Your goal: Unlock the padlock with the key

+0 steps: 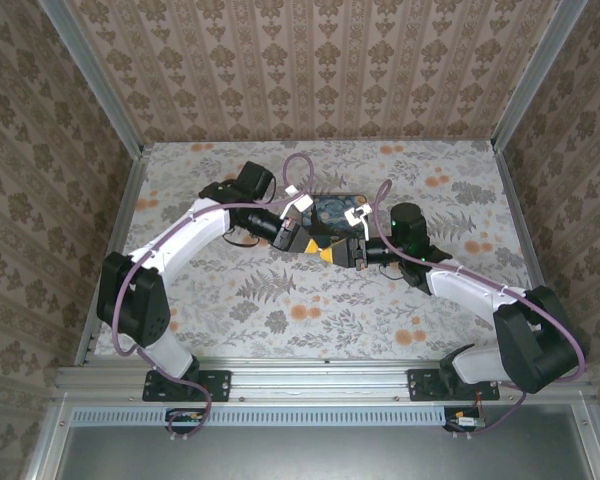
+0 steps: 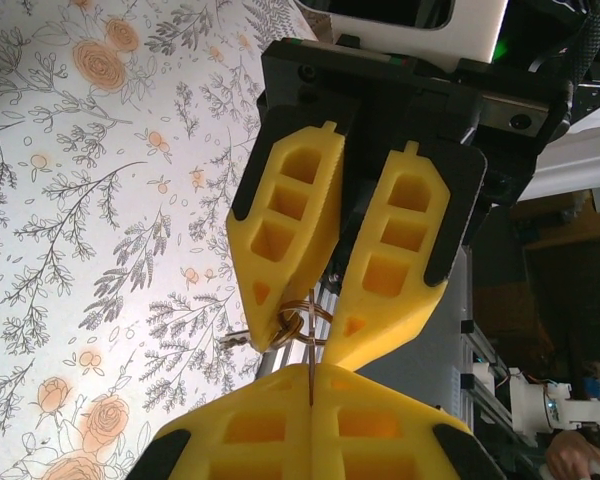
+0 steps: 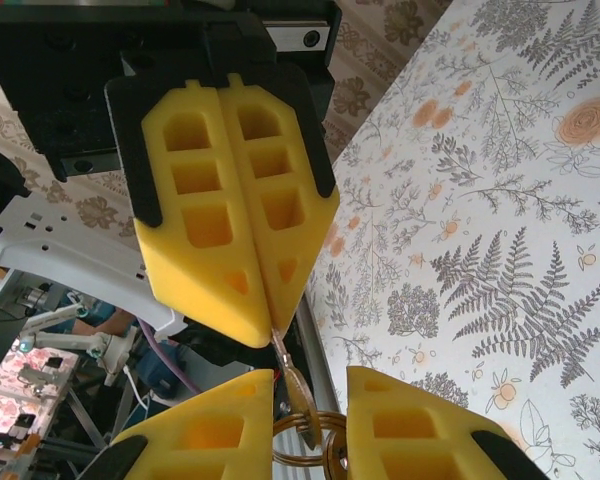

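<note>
- My left gripper (image 3: 272,325), wedge-shaped yellow fingers with square hollows, was pressed together on the thin metal key (image 3: 295,395).
- The key reached toward 3 o'clock into my right gripper (image 2: 305,350), its fingers slightly apart around the coppery wire ring (image 3: 302,438); pinching or not, I couldn't tell.
- A flowered tablecloth (image 3: 500,250) lay beneath.
</note>
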